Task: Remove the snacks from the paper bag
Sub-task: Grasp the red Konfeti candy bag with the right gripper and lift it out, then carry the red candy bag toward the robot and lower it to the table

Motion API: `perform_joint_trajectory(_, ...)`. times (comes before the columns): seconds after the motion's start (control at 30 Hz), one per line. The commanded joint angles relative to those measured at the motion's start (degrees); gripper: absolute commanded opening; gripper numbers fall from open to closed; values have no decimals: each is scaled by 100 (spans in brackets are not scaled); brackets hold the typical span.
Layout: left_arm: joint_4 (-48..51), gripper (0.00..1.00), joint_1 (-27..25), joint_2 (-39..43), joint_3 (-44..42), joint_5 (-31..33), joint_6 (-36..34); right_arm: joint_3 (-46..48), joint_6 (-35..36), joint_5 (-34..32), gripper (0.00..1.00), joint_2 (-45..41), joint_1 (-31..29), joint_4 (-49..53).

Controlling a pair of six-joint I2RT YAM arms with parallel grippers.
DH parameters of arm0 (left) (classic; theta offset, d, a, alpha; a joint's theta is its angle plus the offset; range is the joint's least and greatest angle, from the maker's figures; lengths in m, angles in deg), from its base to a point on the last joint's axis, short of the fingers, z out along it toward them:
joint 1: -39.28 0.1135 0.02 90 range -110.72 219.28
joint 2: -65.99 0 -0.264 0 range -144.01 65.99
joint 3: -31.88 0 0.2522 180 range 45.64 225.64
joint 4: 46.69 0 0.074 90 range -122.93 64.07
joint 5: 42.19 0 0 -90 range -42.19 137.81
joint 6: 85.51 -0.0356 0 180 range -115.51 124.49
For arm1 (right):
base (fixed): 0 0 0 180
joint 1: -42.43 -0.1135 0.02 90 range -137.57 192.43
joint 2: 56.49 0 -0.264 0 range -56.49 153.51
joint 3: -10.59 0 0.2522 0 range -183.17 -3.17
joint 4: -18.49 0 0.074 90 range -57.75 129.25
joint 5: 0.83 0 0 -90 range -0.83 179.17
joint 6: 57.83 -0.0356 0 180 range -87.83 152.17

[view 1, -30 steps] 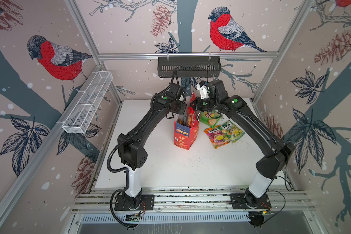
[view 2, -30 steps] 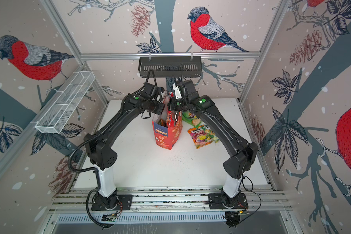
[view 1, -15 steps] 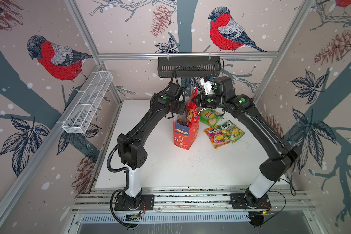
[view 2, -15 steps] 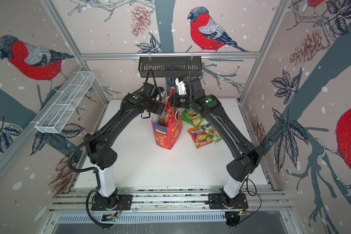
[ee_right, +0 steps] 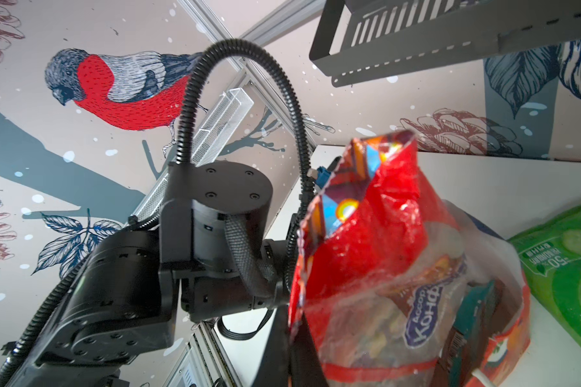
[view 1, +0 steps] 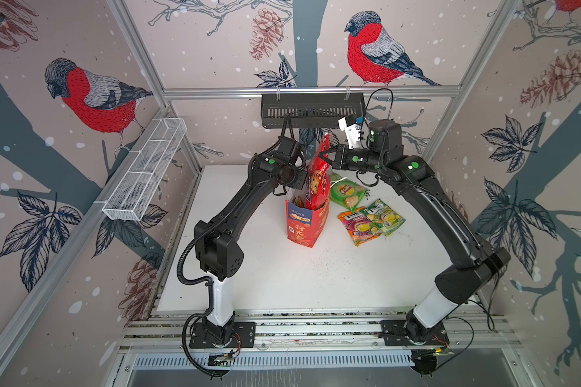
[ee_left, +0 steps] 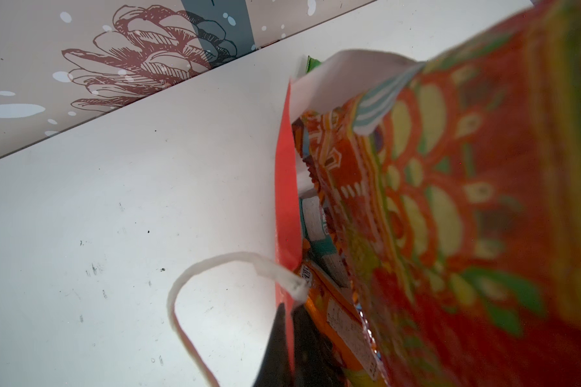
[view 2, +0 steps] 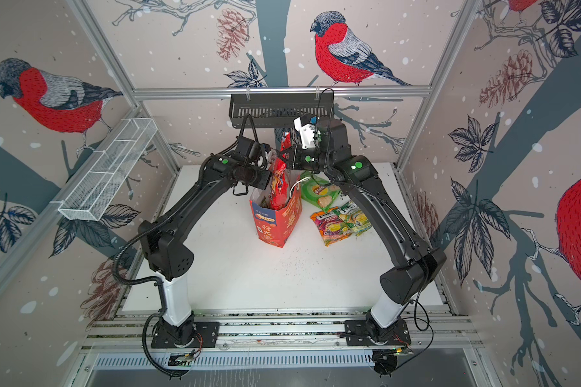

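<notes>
The red-orange paper bag (view 1: pixel 302 228) (view 2: pixel 275 224) stands upright mid-table. My left gripper (view 1: pixel 299 191) (ee_left: pixel 287 321) is shut on its left rim wall (ee_left: pixel 285 201), beside the white cord handle (ee_left: pixel 188 301). A large red snack packet (view 1: pixel 317 181) (view 2: pixel 279 187) (ee_right: pixel 399 251) rises half out of the bag. My right gripper (view 1: pixel 322 155) (ee_right: pixel 294 335) is shut on the packet's upper edge. An orange pack (ee_left: pixel 336 311) lies inside the bag. To the right on the table lie a green chip bag (view 1: pixel 346 192) (ee_right: pixel 571 268) and two Fox's packs (view 1: pixel 358 224) (view 1: pixel 384 216).
A black slotted basket (view 1: pixel 312 110) hangs on the back wall just above both wrists. A white wire shelf (view 1: pixel 145 174) runs along the left wall. Dark crumbs (view 1: pixel 319 264) speckle the table in front of the bag.
My right gripper has risen with the red packet, drawing it higher out of the bag. The left gripper has kept its hold on the bag's rim.
</notes>
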Motion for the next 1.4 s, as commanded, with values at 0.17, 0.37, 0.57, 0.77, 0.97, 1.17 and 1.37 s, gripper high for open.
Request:
perform_joint_trajectory(0.17, 149, 0, 11, -23, 35, -82, 31, -177, 85, 601, 0, -201, 148, -1358)
perform_joint_trajectory(0.37, 147, 0, 22, -29, 52, -76, 52, -484, -5, 957, 0, -122, 279, -1654)
perform_joint_trajectory(0.57, 147, 0, 28, -14, 53, -49, 72, -520, -274, 1401, 0, -126, 459, -2120)
perform_joint_trajectory(0.77, 146, 0, 63, -49, 52, -55, 77, -582, -561, 1905, 0, -162, 717, -2539)
perform_joint_trajectory(0.97, 143, 0, 101, -93, 39, -99, 69, -513, -1099, 2410, 0, -270, 1000, -3386)
perform_joint_trajectory(1.17, 143, 0, 105, -89, 57, -126, 69, -461, -1285, 2515, 0, -538, 1450, -3544)
perform_joint_trajectory(1.37, 163, 0, 103, -93, 117, -148, 53, -152, -1098, 2333, 0, -961, 1928, -2964)
